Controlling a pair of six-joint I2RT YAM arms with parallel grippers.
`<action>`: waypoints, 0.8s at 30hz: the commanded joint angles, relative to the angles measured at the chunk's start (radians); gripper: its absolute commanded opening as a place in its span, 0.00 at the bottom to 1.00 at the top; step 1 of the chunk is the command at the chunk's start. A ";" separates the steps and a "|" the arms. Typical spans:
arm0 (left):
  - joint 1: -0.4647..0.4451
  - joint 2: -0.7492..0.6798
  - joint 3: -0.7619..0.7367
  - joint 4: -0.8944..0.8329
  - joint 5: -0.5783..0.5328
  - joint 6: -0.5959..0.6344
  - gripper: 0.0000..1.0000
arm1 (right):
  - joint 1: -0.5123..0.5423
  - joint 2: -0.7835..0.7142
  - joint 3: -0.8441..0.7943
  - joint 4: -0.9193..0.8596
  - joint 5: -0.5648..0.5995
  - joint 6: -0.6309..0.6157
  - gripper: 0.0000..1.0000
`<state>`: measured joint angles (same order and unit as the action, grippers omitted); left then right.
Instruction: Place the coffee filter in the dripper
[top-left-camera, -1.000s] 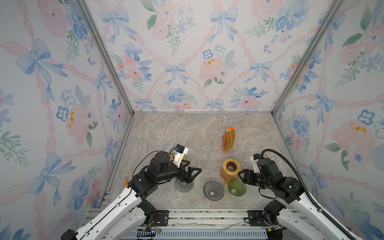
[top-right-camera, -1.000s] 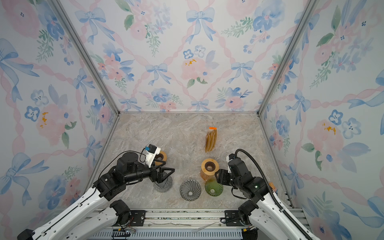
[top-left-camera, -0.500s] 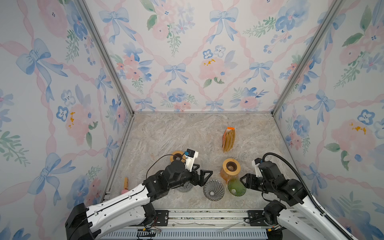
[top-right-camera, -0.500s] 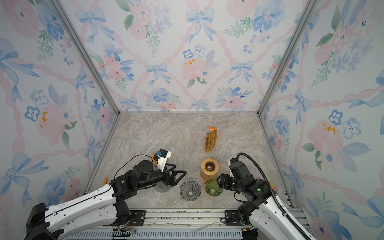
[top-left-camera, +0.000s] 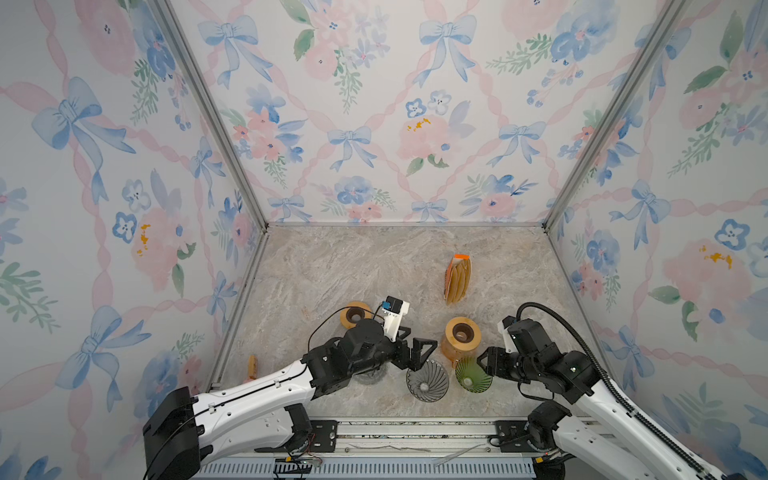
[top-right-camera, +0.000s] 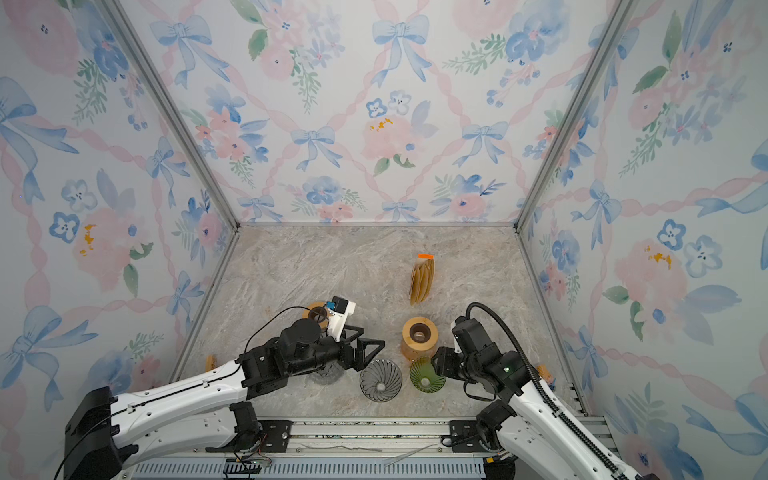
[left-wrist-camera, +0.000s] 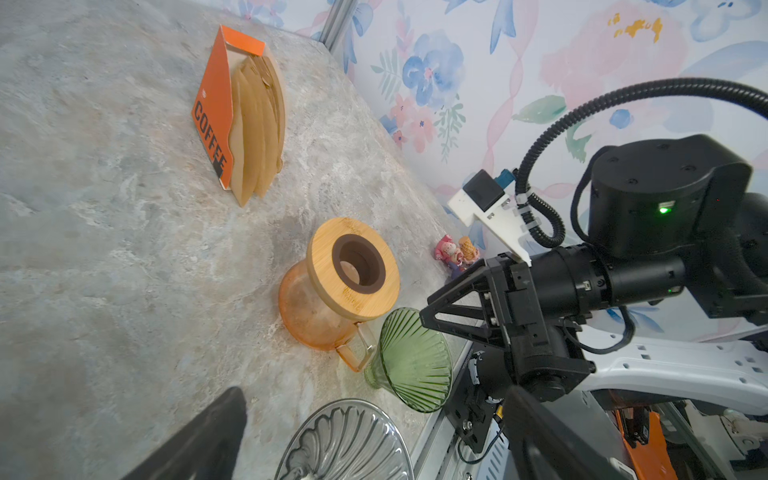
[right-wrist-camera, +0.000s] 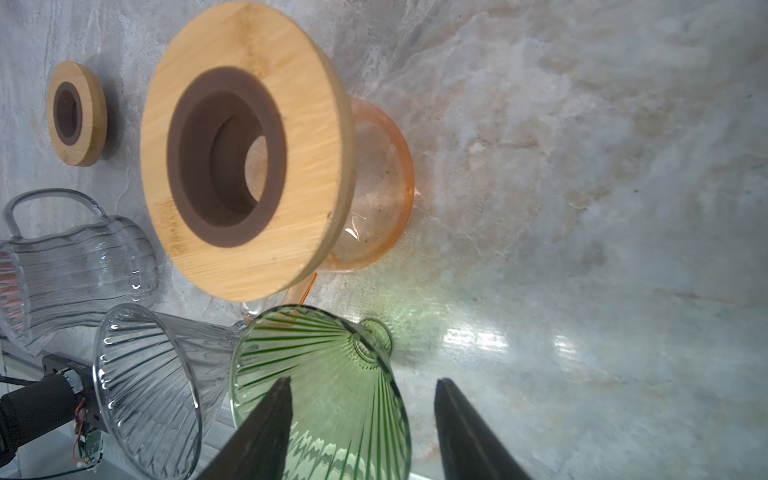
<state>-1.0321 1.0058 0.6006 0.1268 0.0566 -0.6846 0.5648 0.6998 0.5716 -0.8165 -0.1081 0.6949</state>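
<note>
Orange box (left-wrist-camera: 212, 124) reads "COFFEE". Brown filters (left-wrist-camera: 257, 120) stand in it on edge, long axis upright, pointed end down. The box sits right of centre on the grey marble table (top-left-camera: 332, 270), behind the drippers. Floral bow wallpaper (top-left-camera: 374, 124) all round. Left gripper (top-left-camera: 419, 340) has jaws wide apart, empty, by the clear dripper (top-left-camera: 427, 380). Right gripper (right-wrist-camera: 362, 386) has jaws apart, straddling the green dripper (right-wrist-camera: 332, 353) rim, not clamped.

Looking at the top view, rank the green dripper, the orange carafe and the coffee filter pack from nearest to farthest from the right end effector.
1. Green dripper, right at the right end effector, near the front edge.
2. Orange carafe, just behind the dripper.
3. Coffee filter pack, farthest back.
</note>
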 joint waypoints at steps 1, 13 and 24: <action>-0.029 0.024 0.022 0.015 0.008 0.037 0.98 | 0.009 0.014 -0.016 0.016 -0.001 -0.008 0.56; -0.057 0.072 0.047 0.008 -0.001 0.066 0.98 | 0.012 0.073 -0.075 0.070 -0.020 0.001 0.44; -0.072 0.092 0.051 0.019 -0.014 0.071 0.98 | 0.032 0.071 -0.105 0.112 -0.039 -0.003 0.37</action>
<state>-1.0966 1.0889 0.6212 0.1333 0.0517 -0.6357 0.5800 0.7704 0.4820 -0.7193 -0.1429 0.6952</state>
